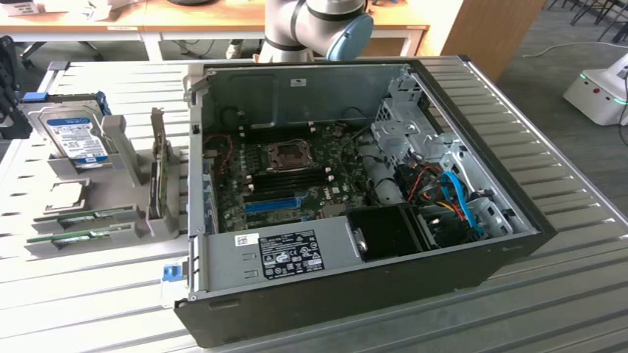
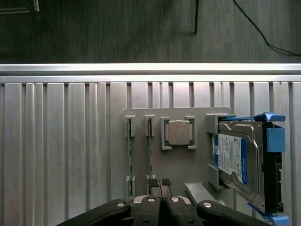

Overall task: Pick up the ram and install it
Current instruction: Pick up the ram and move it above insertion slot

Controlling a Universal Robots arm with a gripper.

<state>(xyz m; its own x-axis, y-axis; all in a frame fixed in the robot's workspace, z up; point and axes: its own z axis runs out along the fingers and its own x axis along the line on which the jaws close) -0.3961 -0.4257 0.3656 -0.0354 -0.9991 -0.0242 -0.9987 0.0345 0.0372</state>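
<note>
gripper (image 2: 159, 181) fully closed, empty, hovering near the ram (image 2: 150, 150) in its holder (image 2: 183, 165).

Open room over the ram (image 2: 150, 150); hard drive (image 2: 233, 157) nearby.

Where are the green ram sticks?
On the exterior view's left, the two ram sticks sit in the grey holder, beside the silver chip, outside the computer case.
</note>
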